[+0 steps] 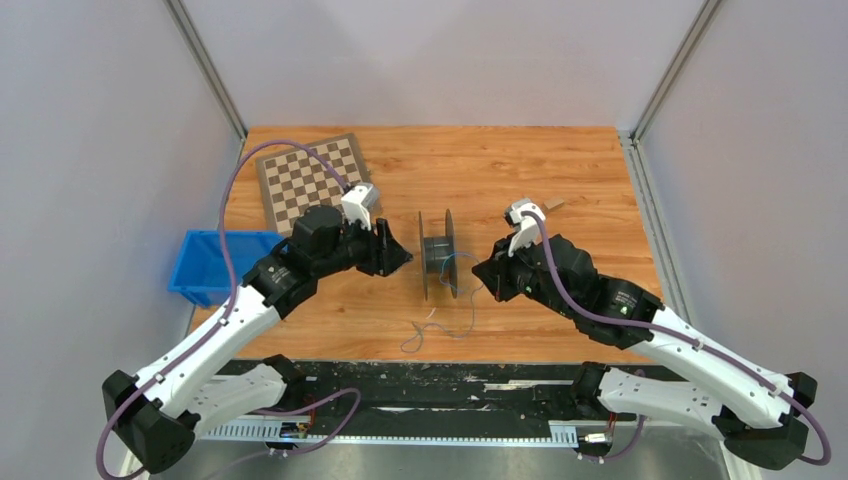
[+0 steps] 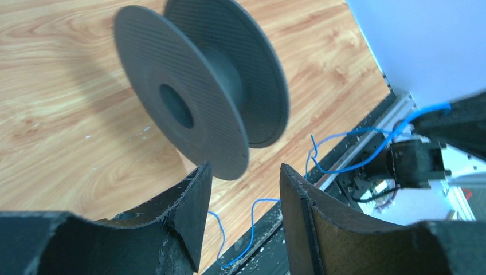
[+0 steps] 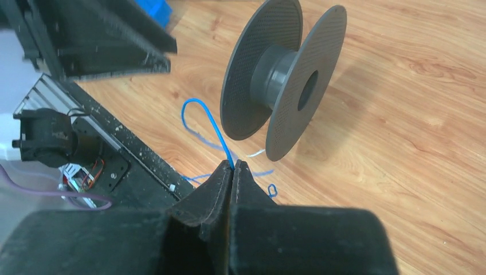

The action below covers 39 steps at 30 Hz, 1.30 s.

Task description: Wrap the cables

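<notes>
Grey walls (image 1: 100,150) are standing around a wooden bench (image 1: 560,170). Near the front edge of it, the thin blue cable (image 3: 213,127) is lying in loose loops, and one part is rising up off the wood beside the dark spool (image 1: 437,253). The spool is standing on its two discs, and from the wrist views its middle is looking bare.

The right tool (image 3: 232,166) is pressing its fingers together on the cable, pinching it where the blue loop is coming down. The left tool (image 2: 243,172) is waiting on the other side of the spool. Its two fingers are standing apart and holding nothing. It is close to one disc, but does not seem to be touching it.

Further back, a checkered board (image 1: 310,178) is lying flat, and a blue bin (image 1: 205,262) is sitting at the left edge.

I am guessing the cable is very light and floppy, like string. It is probably going to bend, twist and tangle, and a weak pinch is likely to let it slide out. A firm pinch near a free end looks best, with the spool being held by a disc.
</notes>
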### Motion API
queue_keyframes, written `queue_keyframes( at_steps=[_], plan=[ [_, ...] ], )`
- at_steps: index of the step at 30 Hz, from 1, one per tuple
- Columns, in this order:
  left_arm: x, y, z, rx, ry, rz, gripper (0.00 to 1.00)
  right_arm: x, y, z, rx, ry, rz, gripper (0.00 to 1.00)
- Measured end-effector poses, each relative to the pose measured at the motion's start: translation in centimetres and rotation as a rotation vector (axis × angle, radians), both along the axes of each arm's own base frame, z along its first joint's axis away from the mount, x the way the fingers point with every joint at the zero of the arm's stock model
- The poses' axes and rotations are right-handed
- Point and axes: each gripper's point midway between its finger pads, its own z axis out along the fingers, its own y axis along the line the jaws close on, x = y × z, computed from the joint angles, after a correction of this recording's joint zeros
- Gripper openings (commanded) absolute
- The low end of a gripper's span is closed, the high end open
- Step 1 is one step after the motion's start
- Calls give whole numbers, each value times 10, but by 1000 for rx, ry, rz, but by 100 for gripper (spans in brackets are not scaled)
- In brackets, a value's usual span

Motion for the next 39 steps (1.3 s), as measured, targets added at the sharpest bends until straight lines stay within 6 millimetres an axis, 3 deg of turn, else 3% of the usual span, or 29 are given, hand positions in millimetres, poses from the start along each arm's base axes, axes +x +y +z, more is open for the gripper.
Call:
queue_keyframes(
  at_steps=[6, 15, 19, 29, 31, 33, 35, 39],
  plan=[
    [-25, -13, -1, -60, -102, -116, 57, 8, 0, 10, 35, 11, -47, 0],
    [-46, -44, 13, -140, -252, -340, 57, 11, 10, 2, 44, 74, -58, 0],
    [-51, -50, 23, -162, -304, -383, 57, 8, 13, 1, 59, 95, -47, 0],
    [-51, -53, 19, -149, -316, -408, 55, 4, 20, 8, 104, 110, -24, 0],
    [-51, -54, 19, -151, -317, -412, 49, 3, 21, 8, 109, 112, -17, 0],
    [-50, -56, 18, -151, -313, -415, 19, 3, 22, 9, 115, 113, -10, 0],
    [-49, -57, 14, -146, -299, -415, 3, 2, 23, 12, 125, 109, -8, 0],
    [-49, -56, 15, -136, -281, -410, 0, 8, 13, 9, 126, 77, -45, 0]
  ],
)
